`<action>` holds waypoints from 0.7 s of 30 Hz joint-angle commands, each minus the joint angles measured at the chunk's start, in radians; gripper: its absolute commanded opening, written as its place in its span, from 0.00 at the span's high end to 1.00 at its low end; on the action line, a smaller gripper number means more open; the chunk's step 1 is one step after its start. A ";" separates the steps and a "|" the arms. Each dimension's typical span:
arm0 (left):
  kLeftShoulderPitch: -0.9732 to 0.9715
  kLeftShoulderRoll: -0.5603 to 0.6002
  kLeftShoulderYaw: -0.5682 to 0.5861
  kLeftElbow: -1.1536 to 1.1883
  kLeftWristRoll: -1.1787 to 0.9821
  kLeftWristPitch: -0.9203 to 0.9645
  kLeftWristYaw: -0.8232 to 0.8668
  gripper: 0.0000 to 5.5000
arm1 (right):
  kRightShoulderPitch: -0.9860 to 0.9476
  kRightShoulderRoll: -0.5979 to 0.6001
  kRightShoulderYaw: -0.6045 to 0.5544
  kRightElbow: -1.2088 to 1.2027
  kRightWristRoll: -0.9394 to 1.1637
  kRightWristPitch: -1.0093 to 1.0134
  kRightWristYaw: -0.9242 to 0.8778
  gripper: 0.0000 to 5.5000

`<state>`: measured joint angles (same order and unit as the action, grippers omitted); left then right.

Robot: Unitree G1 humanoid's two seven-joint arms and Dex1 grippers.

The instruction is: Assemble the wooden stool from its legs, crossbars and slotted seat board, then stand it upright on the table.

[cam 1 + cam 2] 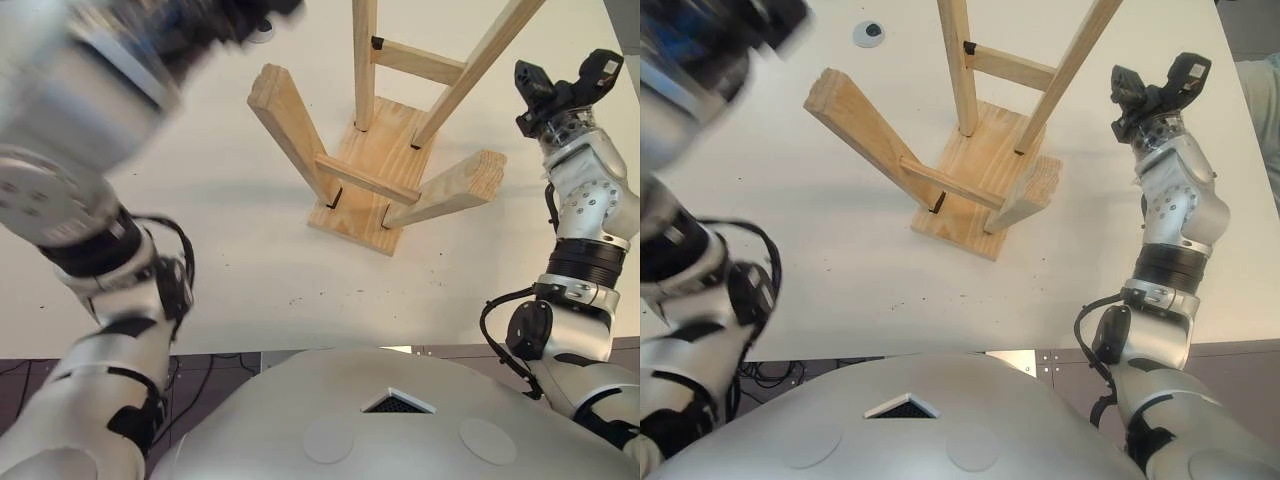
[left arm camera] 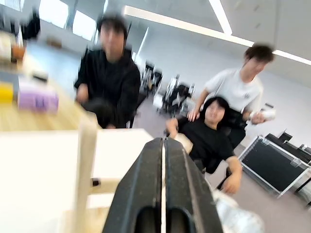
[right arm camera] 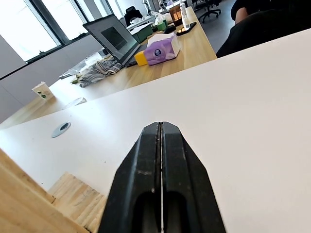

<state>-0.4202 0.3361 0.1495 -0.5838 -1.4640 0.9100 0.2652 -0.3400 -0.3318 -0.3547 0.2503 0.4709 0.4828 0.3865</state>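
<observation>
Resting upside-dn on table [image 1: 200,200]: wooden stool [image 1: 385,145]

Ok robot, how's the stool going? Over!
Left gripper shut, right gripper shut, both empty. Stool assembled, standing legs-up on the table. Not yet turned upright.

Free passage over table [image 1: 220,240] on near side and both flanks of upturned stool [image 1: 375,165]. Between legs [image 1: 290,125], way barred by crossbars [image 1: 365,180]. Bare gap between stool and right claw [image 1: 567,74].

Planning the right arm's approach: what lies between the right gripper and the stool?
Only bare white table lies between the right gripper and the stool; the right eye view shows this stretch plainly.
</observation>
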 commanded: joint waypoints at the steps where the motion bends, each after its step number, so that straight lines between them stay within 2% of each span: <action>1: 0.352 0.055 -0.271 0.065 0.355 -0.049 -0.152 0.99 | -0.060 -0.044 0.012 0.087 -0.040 -0.041 0.004 1.00; 3: 0.276 0.043 -0.201 0.072 0.350 -0.114 -0.181 0.99 | -0.075 -0.059 0.040 0.123 -0.074 -0.073 0.020 1.00; 7: 0.078 -0.024 0.093 0.140 0.152 -0.307 -0.118 0.99 | -0.126 -0.056 0.186 0.250 -0.225 -0.220 0.083 1.00; 9: 0.093 0.075 0.122 0.203 0.225 -0.253 -0.123 0.99 | -0.184 -0.060 0.262 0.364 -0.321 -0.330 0.095 1.00; 12: 0.205 0.290 -0.016 0.262 0.402 -0.040 -0.185 0.99 | -0.295 -0.067 0.361 0.563 -0.455 -0.506 0.106 1.00; 14: 0.273 0.464 -0.176 0.236 0.524 0.072 -0.311 0.99 | -0.376 -0.061 0.393 0.687 -0.501 -0.611 0.138 1.00; 16: 0.294 0.552 -0.270 0.197 0.570 0.124 -0.457 0.99 | -0.437 -0.055 0.404 0.782 -0.519 -0.679 0.179 1.00; 18: 0.292 0.544 -0.308 0.149 0.543 0.155 -0.567 0.99 | -0.473 -0.052 0.415 0.847 -0.534 -0.724 0.220 1.00; 21: 0.287 0.441 -0.336 0.093 0.484 0.182 -0.620 0.99 | -0.491 -0.047 0.448 0.903 -0.571 -0.770 0.268 1.00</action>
<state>-0.1213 0.8403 -0.1717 -0.4544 -0.9394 1.0685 -0.3356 -0.8042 -0.3712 0.0660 1.1181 -0.0712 -0.2565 0.6213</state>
